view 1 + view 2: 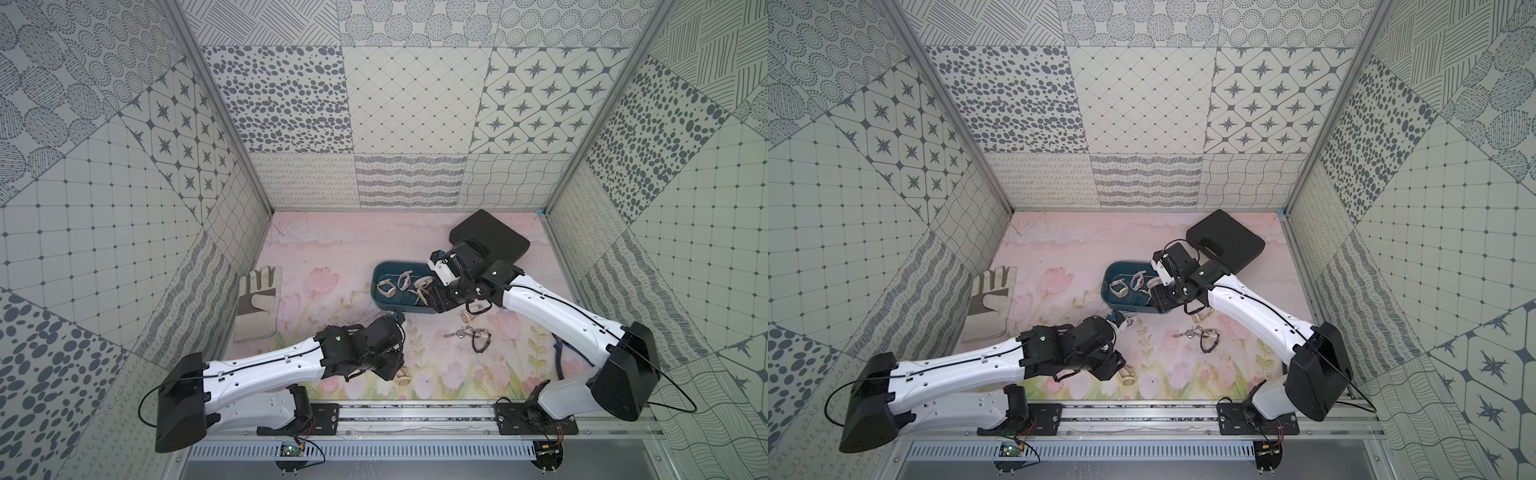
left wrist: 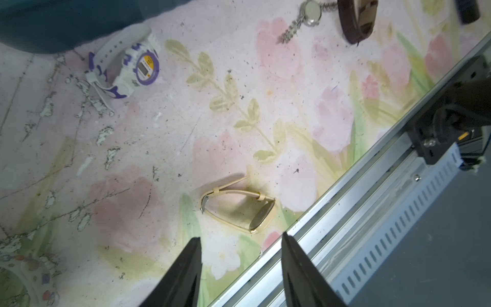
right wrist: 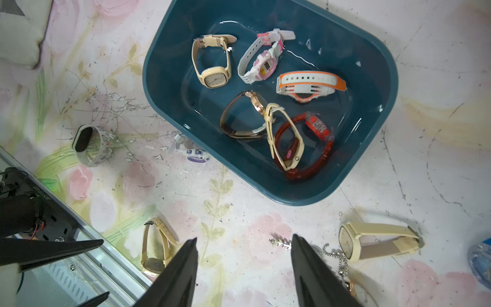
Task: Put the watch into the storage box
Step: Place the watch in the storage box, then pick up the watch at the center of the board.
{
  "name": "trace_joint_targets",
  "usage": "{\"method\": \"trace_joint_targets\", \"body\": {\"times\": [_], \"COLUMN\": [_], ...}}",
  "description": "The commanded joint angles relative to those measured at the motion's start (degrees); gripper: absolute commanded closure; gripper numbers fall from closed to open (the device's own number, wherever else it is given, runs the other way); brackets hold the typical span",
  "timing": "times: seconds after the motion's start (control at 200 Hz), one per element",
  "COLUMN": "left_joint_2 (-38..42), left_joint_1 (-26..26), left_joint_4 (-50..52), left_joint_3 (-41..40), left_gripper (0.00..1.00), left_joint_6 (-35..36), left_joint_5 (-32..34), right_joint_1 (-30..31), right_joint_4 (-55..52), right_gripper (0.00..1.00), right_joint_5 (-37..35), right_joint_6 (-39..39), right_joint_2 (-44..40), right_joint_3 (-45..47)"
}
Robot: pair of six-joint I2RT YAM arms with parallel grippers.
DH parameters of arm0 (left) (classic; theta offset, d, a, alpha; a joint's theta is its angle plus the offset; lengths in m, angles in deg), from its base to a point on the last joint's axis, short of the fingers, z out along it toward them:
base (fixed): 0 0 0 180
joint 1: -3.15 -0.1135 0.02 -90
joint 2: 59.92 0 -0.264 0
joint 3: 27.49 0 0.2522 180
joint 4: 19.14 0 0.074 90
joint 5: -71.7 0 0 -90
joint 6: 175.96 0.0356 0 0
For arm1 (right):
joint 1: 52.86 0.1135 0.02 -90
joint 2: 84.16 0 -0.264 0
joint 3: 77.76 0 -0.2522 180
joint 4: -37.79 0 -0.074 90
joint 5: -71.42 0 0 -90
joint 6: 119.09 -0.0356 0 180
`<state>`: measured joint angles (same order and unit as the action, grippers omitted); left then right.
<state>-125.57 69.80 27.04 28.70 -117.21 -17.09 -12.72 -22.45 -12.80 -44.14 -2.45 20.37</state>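
Inside rounded teal plastic box (image 3: 159,79), looped watches (image 3: 214,77)

glossy teal plastic storage box (image 3: 372,63)

Bright, even light, soft shadows.
Glare streaked the storage box (image 3: 164,87) floor beyond the right gripper (image 3: 244,237); the gripper itself looked blurred.

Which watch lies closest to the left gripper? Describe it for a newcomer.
Find the metal rail along the front edge of the mat. Beside it, just ahead of the open left gripper, lies a cream watch on its side, strap buckled in a loop. Unlike the purple-and-white watch by the storage box, it is plain and slim.
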Motion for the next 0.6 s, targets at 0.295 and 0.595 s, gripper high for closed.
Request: {"method": "trace_joint_targets", "body": {"times": [0.295,0.595], "left_joint_2": [-13.09,-10.02], "left_joint_1": [3.97,3.94], "left_joint_4": [-1.34,-3.67], "left_joint_3": [2.4,0.1], "left_gripper": [0.53,0.54], "left_joint_6": [5.45,-13.93], "left_joint_5": [4.6,4.89], "right_joint_1": [-1.44,-1.7], "right_joint_4": [5.8,6.64], "right_gripper": [0.39,0.39], "right_joint_5": [1.34,1.35], "right_joint_6": [-2.09,-1.44], "right_joint_2": [-6.68,-7.97], "right_joint_3": [7.94,10.14]}}
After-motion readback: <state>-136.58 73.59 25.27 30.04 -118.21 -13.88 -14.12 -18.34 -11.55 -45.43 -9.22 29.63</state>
